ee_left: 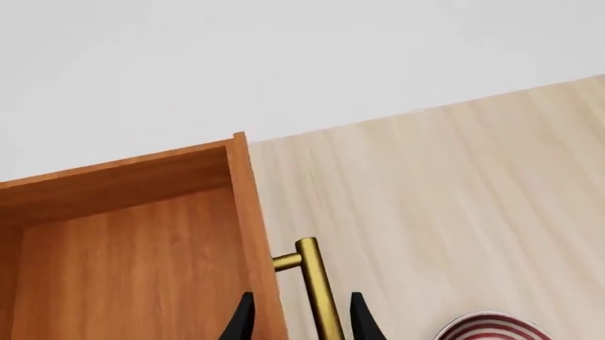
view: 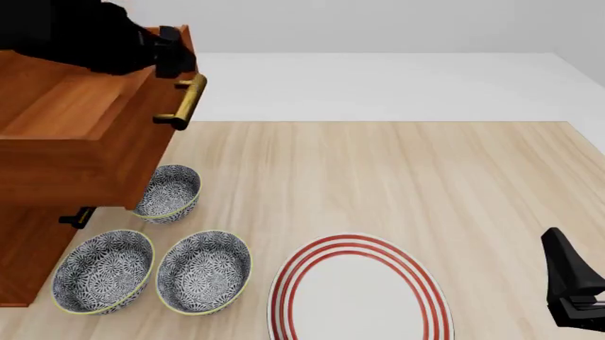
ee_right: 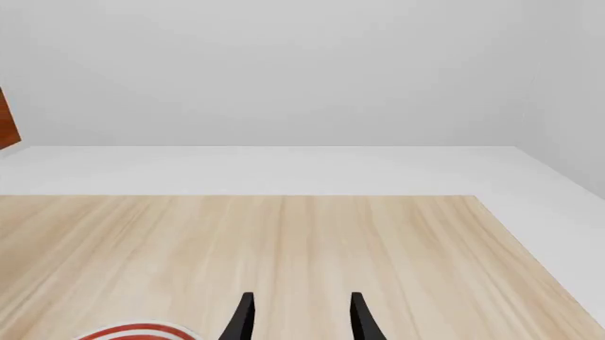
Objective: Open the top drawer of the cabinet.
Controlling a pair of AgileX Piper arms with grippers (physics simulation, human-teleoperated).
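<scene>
The left gripper [ee_left: 300, 320] has its two dark fingers [ee_left: 242, 322] spread to either side of the brass bar handle [ee_left: 319, 290] — one finger over the drawer's front board, the other on the bench side of the bar, and neither pad is seen pressing the metal, so the fingers stand apart around it rather than clamped. The top drawer [view: 66, 134] is pulled well out of the cabinet [view: 28, 248], its bare wooden inside open to view just beside the fingers. In the front view the handle juts from the drawer's front right under the left arm's dark bulk. The right gripper [ee_right: 300, 320] hovers over bare bench [ee_right: 312, 248], fingers [ee_right: 359, 319] apart and holding nothing, with the red-ringed plate [view: 359, 290] near them and three patterned bowls [view: 203, 273] beyond it, beneath the drawer.
</scene>
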